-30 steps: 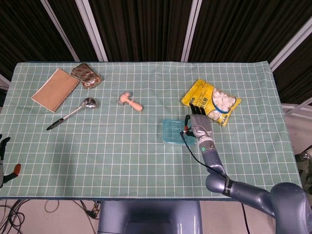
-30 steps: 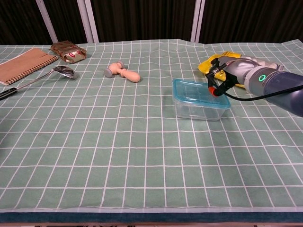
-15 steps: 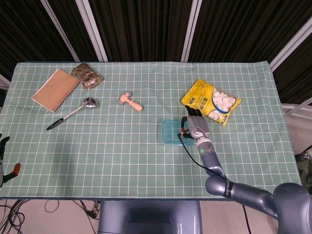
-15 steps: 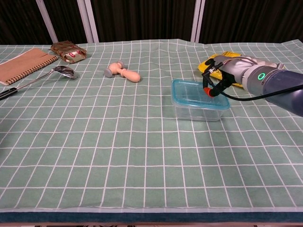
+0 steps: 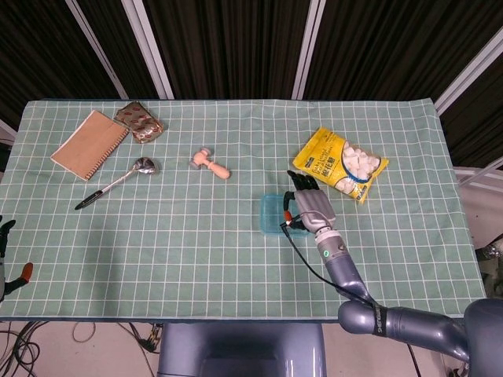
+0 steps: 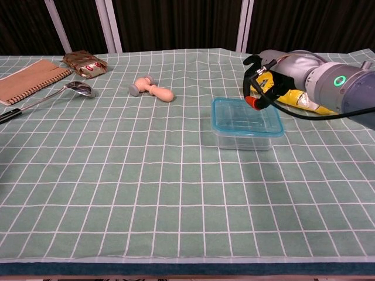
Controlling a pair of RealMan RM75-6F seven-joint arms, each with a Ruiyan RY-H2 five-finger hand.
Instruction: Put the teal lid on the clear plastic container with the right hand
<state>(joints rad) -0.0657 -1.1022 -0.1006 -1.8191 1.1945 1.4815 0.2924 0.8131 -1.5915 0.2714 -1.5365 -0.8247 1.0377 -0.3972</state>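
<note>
Lid [image 6: 246, 115] seated on clear container [image 6: 246, 138], teal rim flush all round as far as chest view shows; assembly at centre-right of table [image 5: 236, 259]. Right hand [image 6: 270, 76] raised above far right corner of container, roughly two o'clock from lid centre in chest view; no contact evident. Fingers [image 6: 253, 61] loosely curled and apart, holding nothing. From head view, same hand [image 5: 308, 206] overlapping right edge of container [image 5: 273, 214], fingers pointing toward twelve o'clock. Long axis of lid running roughly nine to three in chest view. Left hand [image 5: 6, 236] only partly visible at nine o'clock edge of head view, well apart from container; finger state not determinable. Right hand clearly nearer. Judged: placement essentially complete; any further pressing down would require hand moving toward eight o'clock over lid. Snack bag [image 6: 281, 93] just behind hand.
</note>
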